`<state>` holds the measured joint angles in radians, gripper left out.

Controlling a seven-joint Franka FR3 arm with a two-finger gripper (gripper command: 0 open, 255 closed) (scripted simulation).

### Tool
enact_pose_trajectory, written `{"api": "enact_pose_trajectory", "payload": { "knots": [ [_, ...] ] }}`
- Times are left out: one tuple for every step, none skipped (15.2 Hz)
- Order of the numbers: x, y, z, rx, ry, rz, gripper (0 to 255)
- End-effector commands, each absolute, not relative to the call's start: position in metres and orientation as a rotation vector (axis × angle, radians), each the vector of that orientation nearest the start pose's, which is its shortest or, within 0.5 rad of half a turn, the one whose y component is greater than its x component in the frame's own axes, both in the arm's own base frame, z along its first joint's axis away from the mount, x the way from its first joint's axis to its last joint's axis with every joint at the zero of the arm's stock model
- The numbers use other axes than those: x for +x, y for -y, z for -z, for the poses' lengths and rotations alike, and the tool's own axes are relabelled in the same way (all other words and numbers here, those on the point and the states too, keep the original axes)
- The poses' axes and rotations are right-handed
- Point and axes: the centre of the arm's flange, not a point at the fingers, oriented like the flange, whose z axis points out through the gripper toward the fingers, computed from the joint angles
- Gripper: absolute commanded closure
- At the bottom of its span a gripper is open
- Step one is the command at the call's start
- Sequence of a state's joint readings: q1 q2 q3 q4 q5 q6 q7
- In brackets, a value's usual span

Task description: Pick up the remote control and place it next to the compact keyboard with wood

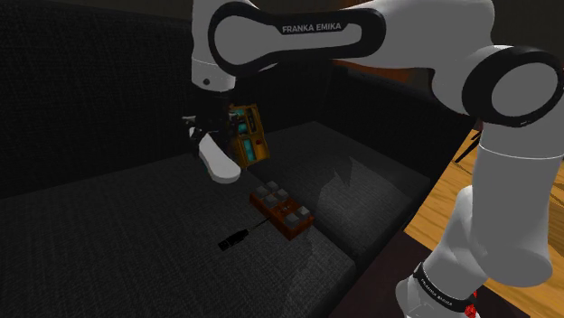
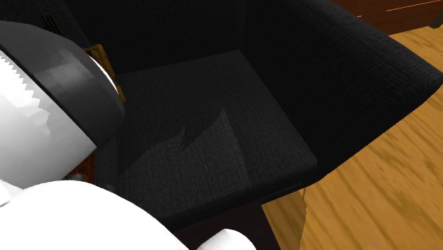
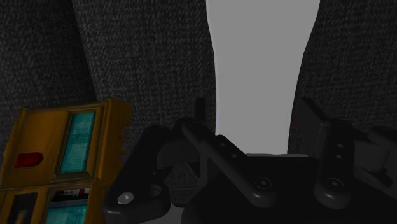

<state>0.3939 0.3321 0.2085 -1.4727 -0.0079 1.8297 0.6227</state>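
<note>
The remote control [image 1: 218, 163] is a plain light grey oblong, held at one end by my black gripper [image 1: 204, 137] above the dark sofa seat. In the wrist view the grey remote control [image 3: 257, 70] runs straight out from between the fingers [image 3: 202, 130], which are shut on it. The compact keyboard [image 1: 281, 209] has grey keys on a reddish wooden base. It lies on the seat to the shoulder view's right of the remote and nearer the camera. The remote's free end hangs a short way from the keyboard's far end.
An orange device [image 1: 246, 134] with teal screens sits just behind the gripper and shows beside it as the orange device [image 3: 67, 156]. A thin black stick [image 1: 240, 238] lies by the keyboard. The sofa [image 2: 213, 128] has high dark walls; a wooden floor [image 2: 383, 177] lies beyond.
</note>
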Motion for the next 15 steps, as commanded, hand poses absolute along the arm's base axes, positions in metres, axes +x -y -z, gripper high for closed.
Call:
{"api": "enact_pose_trajectory", "payload": {
  "knots": [
    [0.559, -0.385, -0.499, -3.074, -0.05, -0.012, 255],
    [0.56, -0.398, -0.499, -3.074, -0.05, -0.012, 255],
    [0.56, -0.411, -0.499, -3.074, -0.05, -0.012, 255],
    [0.561, -0.42, -0.499, -3.074, -0.05, -0.012, 255],
    [0.561, -0.42, -0.494, -3.074, -0.05, -0.012, 255],
    [0.561, -0.42, -0.489, -3.074, -0.05, -0.012, 255],
    [0.561, -0.42, -0.484, -3.074, -0.05, -0.012, 255],
    [0.561, -0.42, -0.478, -3.074, -0.05, -0.012, 255],
    [0.561, -0.42, -0.473, -3.074, -0.05, -0.012, 255],
    [0.561, -0.42, -0.468, -3.074, -0.05, -0.012, 255],
    [0.561, -0.42, -0.462, -3.074, -0.05, -0.012, 255],
    [0.561, -0.42, -0.457, -3.074, -0.05, -0.012, 255],
    [0.561, -0.42, -0.452, -3.074, -0.05, -0.012, 255],
    [0.561, -0.42, -0.447, -3.074, -0.05, -0.012, 255],
    [0.561, -0.42, -0.441, -3.074, -0.05, -0.012, 255]
  ]
}}
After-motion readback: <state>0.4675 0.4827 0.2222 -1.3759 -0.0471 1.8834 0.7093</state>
